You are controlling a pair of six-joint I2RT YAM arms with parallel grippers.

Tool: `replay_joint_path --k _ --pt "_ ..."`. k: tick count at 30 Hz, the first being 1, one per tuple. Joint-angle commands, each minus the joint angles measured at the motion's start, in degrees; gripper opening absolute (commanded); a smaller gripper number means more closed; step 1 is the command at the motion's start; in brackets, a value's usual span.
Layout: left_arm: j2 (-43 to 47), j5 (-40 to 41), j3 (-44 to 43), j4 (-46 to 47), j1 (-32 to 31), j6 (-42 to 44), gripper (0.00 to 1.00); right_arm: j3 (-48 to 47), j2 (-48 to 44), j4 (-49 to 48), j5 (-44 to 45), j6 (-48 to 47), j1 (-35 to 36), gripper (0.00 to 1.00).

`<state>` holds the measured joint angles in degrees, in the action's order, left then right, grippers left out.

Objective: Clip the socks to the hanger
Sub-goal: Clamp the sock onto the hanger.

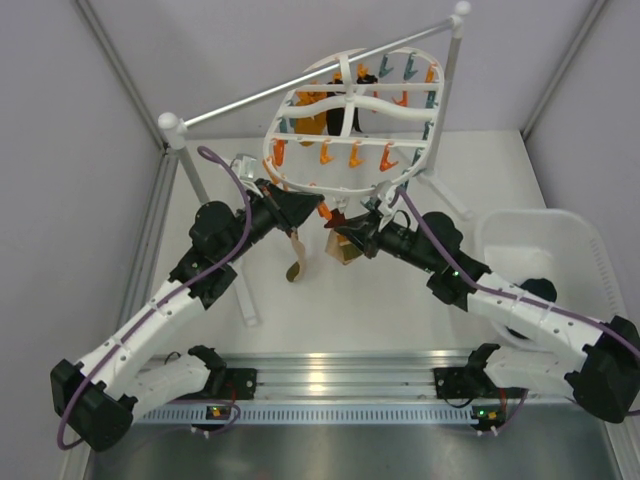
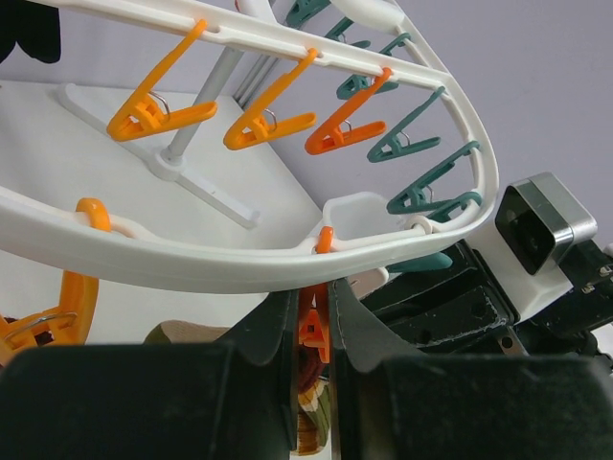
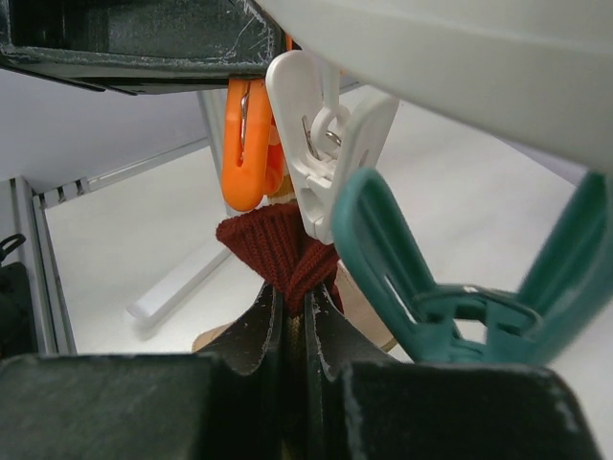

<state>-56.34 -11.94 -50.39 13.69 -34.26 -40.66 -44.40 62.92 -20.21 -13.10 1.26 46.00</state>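
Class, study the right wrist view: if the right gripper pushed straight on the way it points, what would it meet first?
Probably the orange peg hanging just beyond the red sock cuff pinched in the right gripper; the white peg beside it looks about as close, depth unclear.

White table (image 1: pixel 330 315), matte top, with walls close on the left, right and far sides. Standing on it is a drying stand: the left white post (image 1: pixel 185 165) rises from a long white foot bar (image 1: pixel 246 305) that runs toward the near edge, the right white post (image 1: pixel 452 90) from a shorter foot bar (image 1: pixel 452 197) angling out right, and a white plastic tub (image 1: pixel 540 213) sits at the right side near that foot. The near edge carries an aluminium rail (image 1: pixel 330 385) with the left arm base (image 1: pixel 215 378) and the right arm base (image 1: pixel 465 382) bolted on, well apart.
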Motion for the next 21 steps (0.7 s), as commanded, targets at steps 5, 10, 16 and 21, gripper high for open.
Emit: replay_joint_path --k 5,10,16,21 --pt "-0.7 -1.2 -0.5 2.4 0.2 -1.3 0.0 -3.9 0.8 -4.8 0.5 0.9 1.1 0.0" --pt "-1.2 -1.8 -0.6 2.8 0.2 -1.6 0.0 -4.6 1.2 -5.8 1.2 1.9 1.1 0.0" --pt "-1.4 -1.9 -0.6 2.9 0.2 -2.0 0.0 -5.1 1.8 -6.2 1.1 2.3 1.5 0.0" --pt "-1.5 -2.2 -0.7 3.3 0.2 -2.3 0.0 -5.3 2.3 -6.4 1.1 2.3 2.3 0.0"
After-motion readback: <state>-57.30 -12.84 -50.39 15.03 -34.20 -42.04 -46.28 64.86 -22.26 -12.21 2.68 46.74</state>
